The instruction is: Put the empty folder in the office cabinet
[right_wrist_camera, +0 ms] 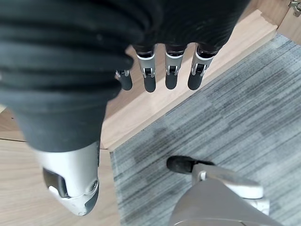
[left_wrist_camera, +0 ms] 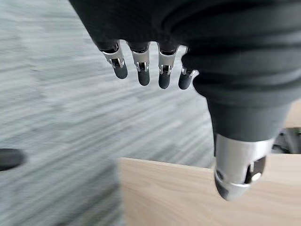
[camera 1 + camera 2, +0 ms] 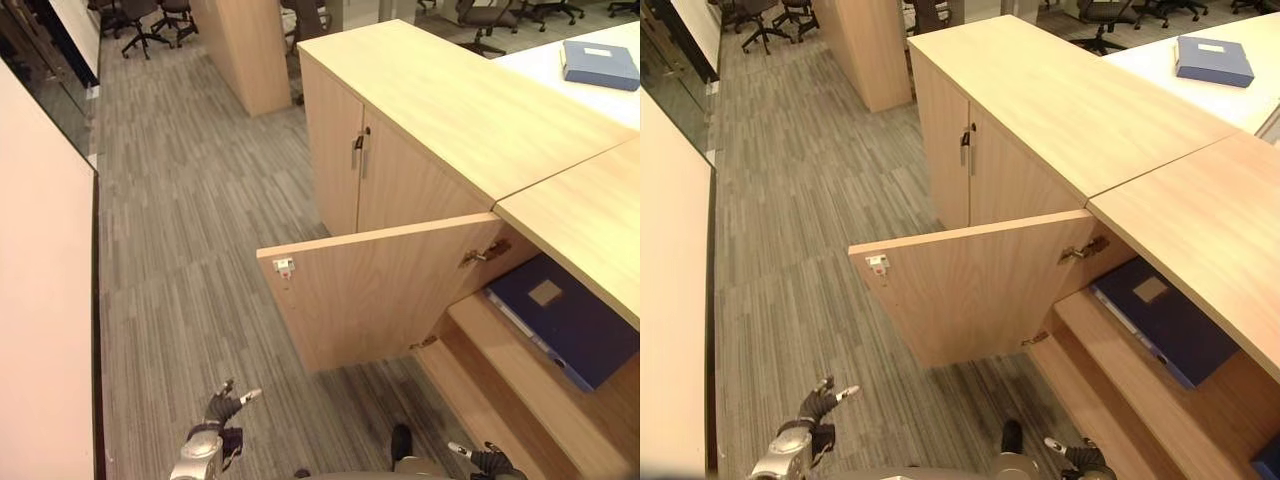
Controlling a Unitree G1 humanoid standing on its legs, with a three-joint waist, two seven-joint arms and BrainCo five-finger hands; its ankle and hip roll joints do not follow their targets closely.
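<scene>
On the cabinet shelf (image 3: 520, 352), behind the open door (image 3: 375, 290), a dark blue folder (image 3: 565, 320) is seen leaning flat. Judged stiff and light, it would best be gripped along its spine. Left hand (image 2: 150, 70) and right hand (image 1: 162, 73) are held relaxed, empty.

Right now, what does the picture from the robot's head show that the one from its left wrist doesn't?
The left eye view alone shows the dark blue folder lying on a shelf inside the open cabinet, a second blue folder on the white table, and the right hand low by the cabinet. The left wrist view alone shows the left hand from close, fingers relaxed and holding nothing. Both share the grey carpet and the open wooden door.
</scene>
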